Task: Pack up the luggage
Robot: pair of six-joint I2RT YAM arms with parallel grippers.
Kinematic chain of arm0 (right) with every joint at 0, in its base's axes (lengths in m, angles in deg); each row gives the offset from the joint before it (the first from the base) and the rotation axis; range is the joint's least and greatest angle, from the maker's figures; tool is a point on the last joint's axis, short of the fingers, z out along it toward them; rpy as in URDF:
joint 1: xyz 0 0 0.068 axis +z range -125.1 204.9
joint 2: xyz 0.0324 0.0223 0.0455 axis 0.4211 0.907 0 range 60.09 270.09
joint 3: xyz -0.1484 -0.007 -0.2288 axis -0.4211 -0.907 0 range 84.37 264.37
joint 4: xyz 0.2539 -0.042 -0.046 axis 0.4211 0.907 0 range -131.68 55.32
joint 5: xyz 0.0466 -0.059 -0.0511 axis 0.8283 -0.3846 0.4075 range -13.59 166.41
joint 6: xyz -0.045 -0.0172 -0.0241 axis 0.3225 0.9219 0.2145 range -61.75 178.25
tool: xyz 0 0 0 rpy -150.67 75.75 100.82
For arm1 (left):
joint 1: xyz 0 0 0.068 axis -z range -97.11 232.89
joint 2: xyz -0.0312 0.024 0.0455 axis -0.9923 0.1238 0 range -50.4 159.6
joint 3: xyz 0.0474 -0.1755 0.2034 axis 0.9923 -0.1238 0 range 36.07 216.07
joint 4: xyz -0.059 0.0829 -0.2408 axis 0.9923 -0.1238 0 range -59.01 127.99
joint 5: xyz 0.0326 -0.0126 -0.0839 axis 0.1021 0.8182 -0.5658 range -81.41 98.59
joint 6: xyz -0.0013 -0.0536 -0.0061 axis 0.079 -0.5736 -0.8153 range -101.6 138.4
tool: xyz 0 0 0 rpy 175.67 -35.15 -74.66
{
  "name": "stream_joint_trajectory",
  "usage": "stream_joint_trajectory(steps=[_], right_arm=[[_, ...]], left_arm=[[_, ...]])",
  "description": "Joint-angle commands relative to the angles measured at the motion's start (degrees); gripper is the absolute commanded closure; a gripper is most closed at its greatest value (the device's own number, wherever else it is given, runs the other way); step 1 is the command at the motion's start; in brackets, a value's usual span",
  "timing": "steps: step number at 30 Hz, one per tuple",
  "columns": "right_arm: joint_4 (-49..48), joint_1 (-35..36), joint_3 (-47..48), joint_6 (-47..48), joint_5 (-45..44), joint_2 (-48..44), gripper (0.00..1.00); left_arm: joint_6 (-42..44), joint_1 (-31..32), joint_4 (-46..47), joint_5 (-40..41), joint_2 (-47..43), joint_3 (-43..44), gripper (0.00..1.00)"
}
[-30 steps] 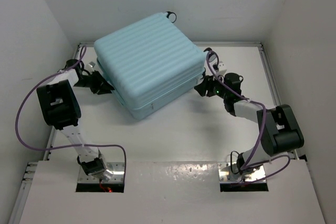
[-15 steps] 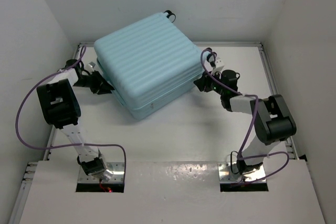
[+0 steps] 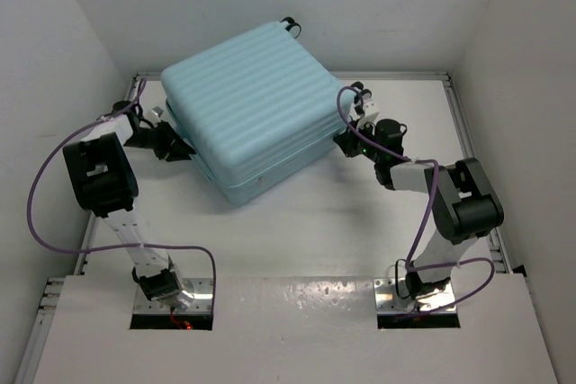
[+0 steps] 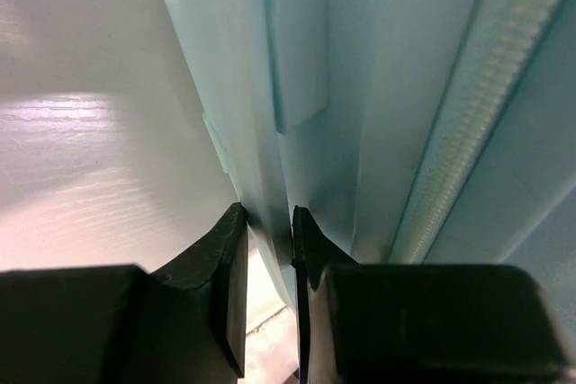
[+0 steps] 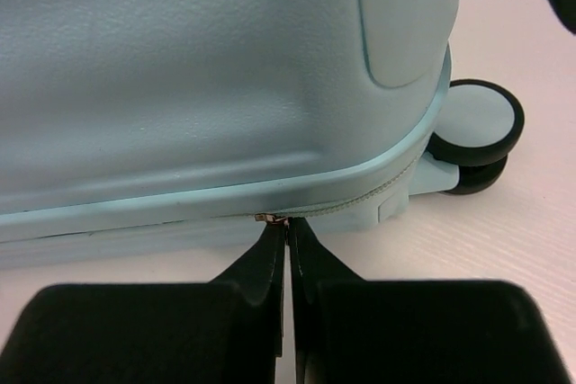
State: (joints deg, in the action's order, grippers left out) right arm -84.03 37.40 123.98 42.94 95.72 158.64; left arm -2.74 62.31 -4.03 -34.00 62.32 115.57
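Up close, the left gripper (image 4: 267,222) had its jaws clamped on a thin ridge of the pale blue suitcase (image 3: 252,96), with the zipper (image 4: 459,105) running off to their right. The right gripper (image 5: 286,231) had its jaws pressed fully together, tips against the seam at a small metal zipper slider (image 5: 268,218); whether they nipped it could not be told. Beyond them to the right stood a wheel (image 5: 477,123). The suitcase lay closed on the white table (image 3: 315,231) between both grippers.

So the luggage (image 3: 252,110) lies flat on the desk (image 3: 315,231), back centre-left; left gripper (image 3: 183,148) against its left side, right gripper (image 3: 345,142) against its right, near a wheel (image 5: 477,123).
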Motion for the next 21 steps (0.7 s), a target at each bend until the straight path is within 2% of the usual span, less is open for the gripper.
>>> stream_joint_trajectory(steps=[1,4,11,16,21], right_arm=[[-3.53,-1.50,1.69,1.69,-7.25,-0.54,1.00],[-1.69,-5.09,2.83,0.29,-10.51,-0.19,1.00],[-0.19,-10.64,7.49,-1.65,-8.50,3.06,1.00],[-3.61,-11.35,15.31,-5.42,-1.48,11.75,1.00],[-5.73,-11.09,26.19,-10.78,-0.15,22.21,1.00]], left_arm=[[5.41,-5.17,9.85,15.34,5.30,2.92,1.00],[5.94,-7.10,9.32,16.92,7.67,7.92,1.00],[9.11,-8.51,6.86,16.13,13.57,18.84,1.00],[10.78,-7.73,6.86,11.83,19.36,24.37,1.00],[9.98,-6.58,9.23,9.37,23.59,28.59,1.00]])
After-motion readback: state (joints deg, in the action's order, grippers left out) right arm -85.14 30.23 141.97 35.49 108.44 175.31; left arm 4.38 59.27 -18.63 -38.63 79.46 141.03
